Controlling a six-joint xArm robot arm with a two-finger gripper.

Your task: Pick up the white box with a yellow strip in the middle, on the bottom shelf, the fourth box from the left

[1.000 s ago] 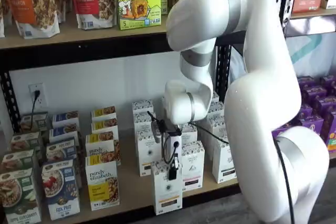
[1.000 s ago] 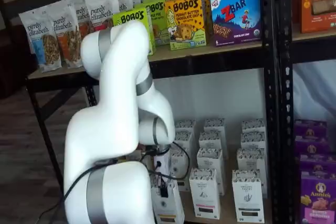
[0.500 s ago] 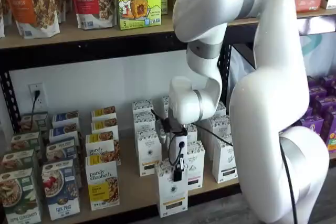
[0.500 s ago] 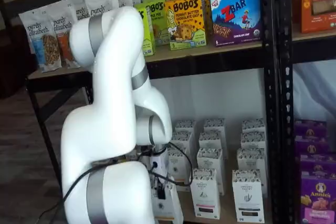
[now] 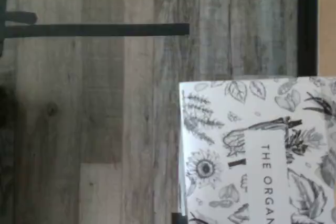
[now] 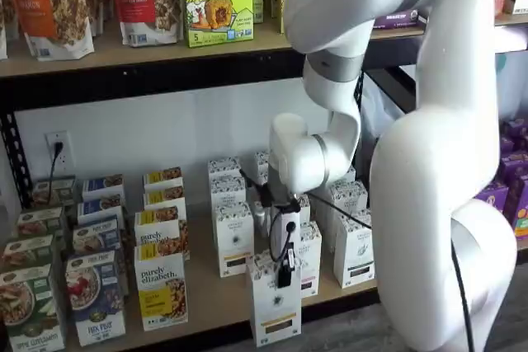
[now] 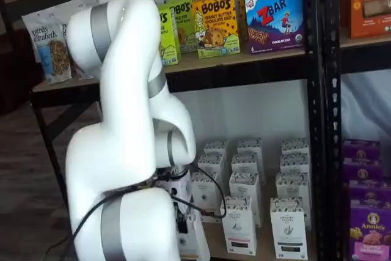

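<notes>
The tall narrow white carton with a dark speckled top and a yellow-gold band low on its front, the white box (image 6: 276,307), is held in the air just off the front edge of the bottom shelf (image 6: 210,298), a light tan wooden board framed in black metal. The gripper (image 6: 285,274), a white body with two black fingers, comes down onto the carton's top from above, and its fingers are clamped on the box's upper part. In a shelf view the white arm (image 7: 131,151) covers most of this, so only a sliver of the carton (image 7: 198,239) shows beside it. The wrist view shows the box's top face (image 5: 257,150) close up, printed with sketched leaves and a sunflower, with grey wood-plank floor (image 5: 94,119) beyond it. Just behind and beside the held carton stand rows of similar white cartons (image 6: 233,237), reaching back toward the shelf's rear edge. Toward the shelf's left end stand "purely elizabeth" boxes with yellow labels (image 6: 161,296) and blue cereal boxes (image 6: 95,294).
</notes>
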